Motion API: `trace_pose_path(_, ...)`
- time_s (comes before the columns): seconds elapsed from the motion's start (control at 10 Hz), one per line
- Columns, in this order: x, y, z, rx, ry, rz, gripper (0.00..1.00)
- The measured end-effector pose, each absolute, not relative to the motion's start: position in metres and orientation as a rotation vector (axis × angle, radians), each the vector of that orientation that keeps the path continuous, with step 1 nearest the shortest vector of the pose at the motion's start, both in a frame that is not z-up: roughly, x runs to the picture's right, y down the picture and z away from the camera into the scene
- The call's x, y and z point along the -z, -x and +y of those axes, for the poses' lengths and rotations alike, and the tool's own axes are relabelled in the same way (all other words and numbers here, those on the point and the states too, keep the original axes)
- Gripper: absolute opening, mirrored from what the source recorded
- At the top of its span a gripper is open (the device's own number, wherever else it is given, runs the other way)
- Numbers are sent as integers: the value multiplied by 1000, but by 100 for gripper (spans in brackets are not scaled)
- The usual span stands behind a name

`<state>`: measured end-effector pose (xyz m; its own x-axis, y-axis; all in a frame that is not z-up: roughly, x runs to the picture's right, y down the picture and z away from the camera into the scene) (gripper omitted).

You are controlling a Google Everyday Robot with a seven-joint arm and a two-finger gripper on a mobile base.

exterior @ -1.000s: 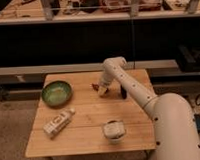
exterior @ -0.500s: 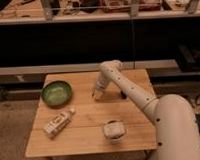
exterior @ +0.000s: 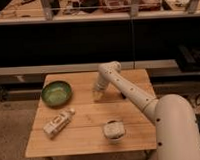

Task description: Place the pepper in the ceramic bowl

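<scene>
Warm, dim overhead light reaches your counter, turning the wood amber while the band behind it falls nearly black. Your pincer hangs low over the counter's middle, just right of the bowl, whose glossy inside carries a pale sheen. The white arm is your brightest surface, shaded grey beneath. You get an orange cast throughout and no harsh glare.
</scene>
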<state>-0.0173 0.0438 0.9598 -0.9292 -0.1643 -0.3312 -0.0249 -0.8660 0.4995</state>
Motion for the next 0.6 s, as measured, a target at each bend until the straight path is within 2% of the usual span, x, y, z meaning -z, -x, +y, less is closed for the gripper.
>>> trace_pose_path(0.1,-958,14,34,2929,-567,-741,80)
trace_pose_path(0.6,-951,1,30,3047,-640,-651,80)
